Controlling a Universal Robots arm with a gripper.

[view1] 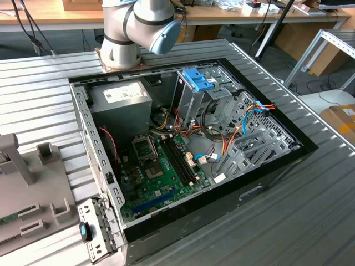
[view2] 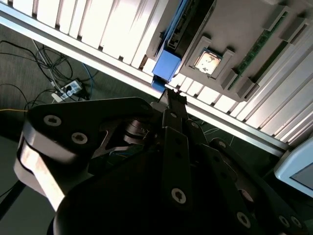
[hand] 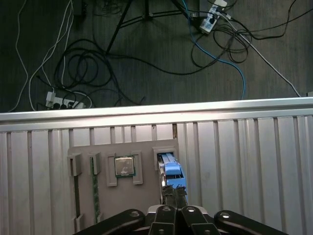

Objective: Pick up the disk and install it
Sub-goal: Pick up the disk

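Hovering above the disk (hand: pixel 171 171), the tool (hand: pixel 172 190) seems nearly touching.

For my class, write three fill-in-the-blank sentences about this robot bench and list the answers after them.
The disk, right by the gripper, has a rail coloured ____. On the grey holder, the square chip lies between the disk and a memory stick coloured ____. In the exterior view, the case lies ____, its motherboard showing.
Answers: blue; green; open.
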